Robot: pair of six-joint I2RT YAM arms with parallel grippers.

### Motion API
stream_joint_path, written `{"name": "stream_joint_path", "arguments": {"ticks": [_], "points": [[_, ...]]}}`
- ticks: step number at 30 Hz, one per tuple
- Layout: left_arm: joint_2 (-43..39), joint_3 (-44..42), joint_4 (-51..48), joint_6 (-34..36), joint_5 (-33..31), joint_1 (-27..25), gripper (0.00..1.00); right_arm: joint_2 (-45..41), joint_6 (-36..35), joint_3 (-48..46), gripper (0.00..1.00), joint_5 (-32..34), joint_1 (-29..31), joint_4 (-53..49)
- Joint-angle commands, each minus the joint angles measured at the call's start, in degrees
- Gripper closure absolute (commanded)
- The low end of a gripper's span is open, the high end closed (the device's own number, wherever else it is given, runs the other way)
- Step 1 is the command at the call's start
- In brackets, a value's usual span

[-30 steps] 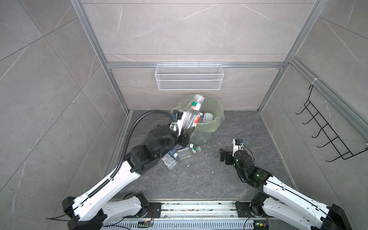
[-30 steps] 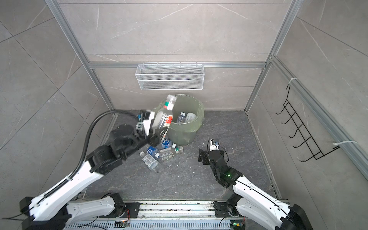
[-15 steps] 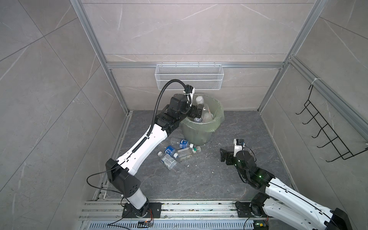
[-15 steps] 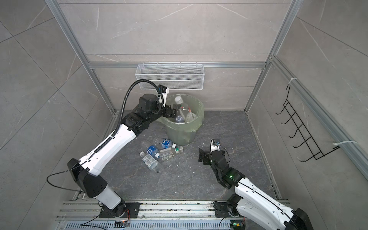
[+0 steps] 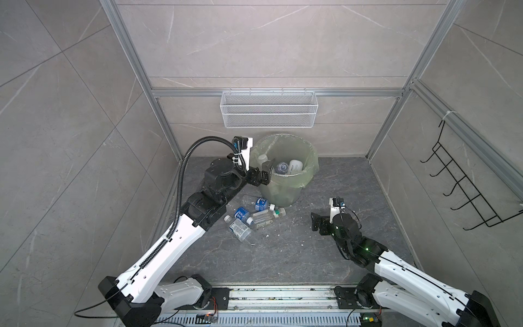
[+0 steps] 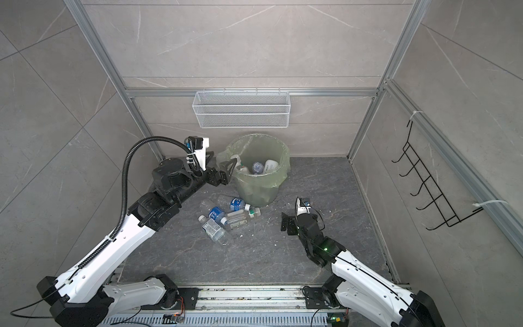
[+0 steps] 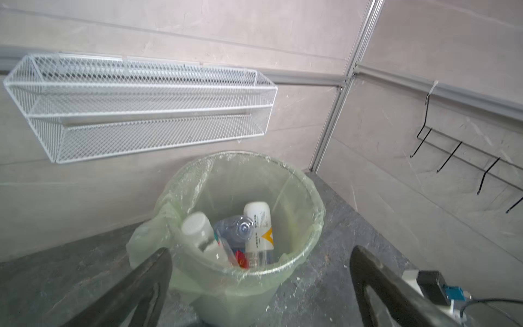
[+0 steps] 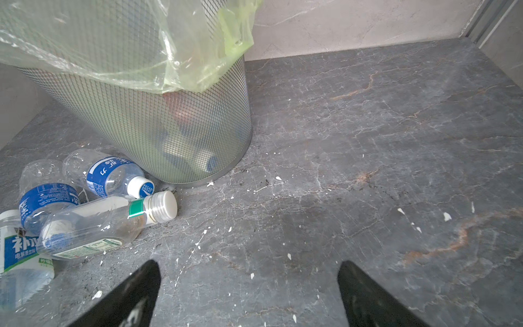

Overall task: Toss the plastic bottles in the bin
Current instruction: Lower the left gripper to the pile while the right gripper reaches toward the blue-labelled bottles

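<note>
L hand spread wide, nothing between the jaws, up at the left rim of the bin, tips aimed over the opening. R hand also spread and empty, low over the table, right of the bin and well apart from it.

Inside bin:
- Opaque white bottle: long axis near upright, leaning. Can't tell which end is the cap.
- Clear bottle: base faces the L wrist cam.
- White-capped bottle: cap up, tilted.

Lower halves are hidden by each other and the bag. A red bit underneath is unclear.

Four more lie flat in a heap on the table, just beside the bin base, front-left:
- Pocari blue-label bottle: cap points right in both top views.
- Second blue-label bottle: cap points front-right, beside the green-band bottle in the top views.
- Green-band bottle: white cap also points right.
- Blue/green-label bottle: cap points back-left, cut off at the edge of the R wrist view.

Shapes seen through the bin's mesh wall are too blurry to ID.
</note>
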Motion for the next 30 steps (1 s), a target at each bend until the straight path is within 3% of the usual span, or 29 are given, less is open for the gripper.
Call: {"name": "stream_joint_path", "arguments": {"ticks": [1,13,25,28,30], "points": [[-3.6,-4.1,2.5,-1.4,-1.9,0.0,0.0,-0.1,-0.6,0.9,0.0,-0.9,-0.3,1.6],[-12.8,-21.4,4.9,-3.8,-5.2,0.1,0.0,-0.2,-2.7,-1.3,0.0,-4.2,-0.2,7.0],[-16.0,-35.1,5.8,-4.2,-10.1,0.1,0.0,5.8,-6.2,-0.9,0.0,-17.1,0.1,13.5],[-16.3,-38.0,6.9,-3.5,-11.8,0.1,0.02,8.2,-6.3,0.7,0.0,-18.2,2.1,13.7],[-16.8,-39.9,7.8,-3.2,-13.3,0.2,0.02,10.7,-8.2,3.6,0.0,-13.8,7.2,11.7]]}}
